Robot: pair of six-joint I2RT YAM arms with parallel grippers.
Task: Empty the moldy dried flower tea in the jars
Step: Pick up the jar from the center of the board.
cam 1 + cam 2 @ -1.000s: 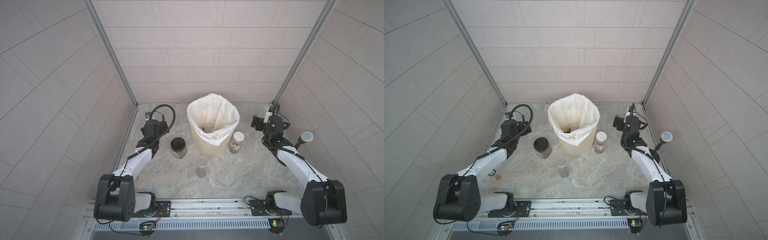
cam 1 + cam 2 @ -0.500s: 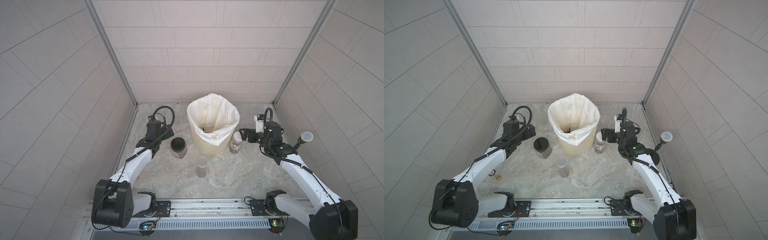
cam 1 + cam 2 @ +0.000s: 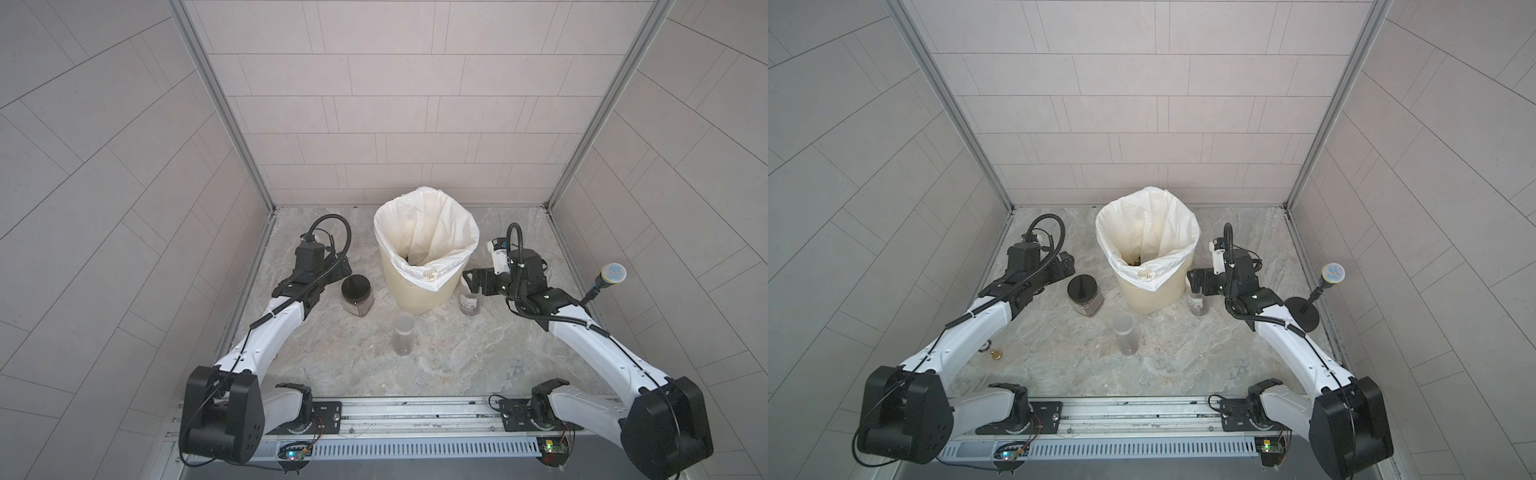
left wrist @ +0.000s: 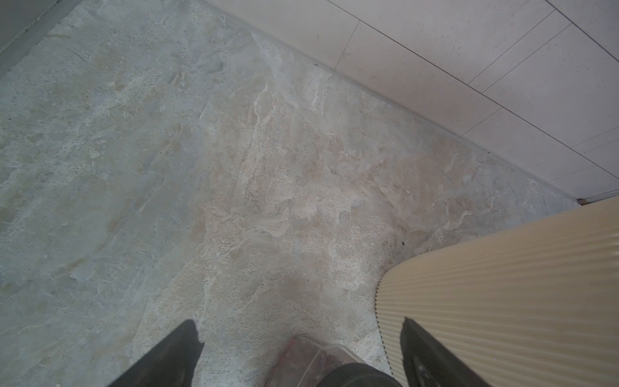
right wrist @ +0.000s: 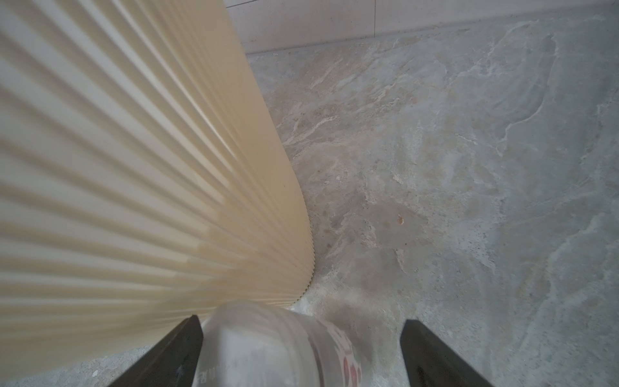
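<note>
In both top views the cream ribbed bin is seen near the far edge of the marble surface. The black-lidded jar is stood just beside it toward the left edge, with dark tea visible through its wall. The left gripper is held at that jar's far-left side. The tall slim jar is stood upright nearer the front edge, apart from both grippers. The white-lidded jar is set close by the bin's right side, its top covered by the right gripper.

In the left wrist view the gripper is spread wide with nothing grasped. The black-lidded jar is seen low between the fingers, touched by neither.

In the right wrist view the gripper is likewise spread and unclamped. The white-lidded jar is framed between its fingers, close to one and well clear of the other; contact cannot be told.
</note>
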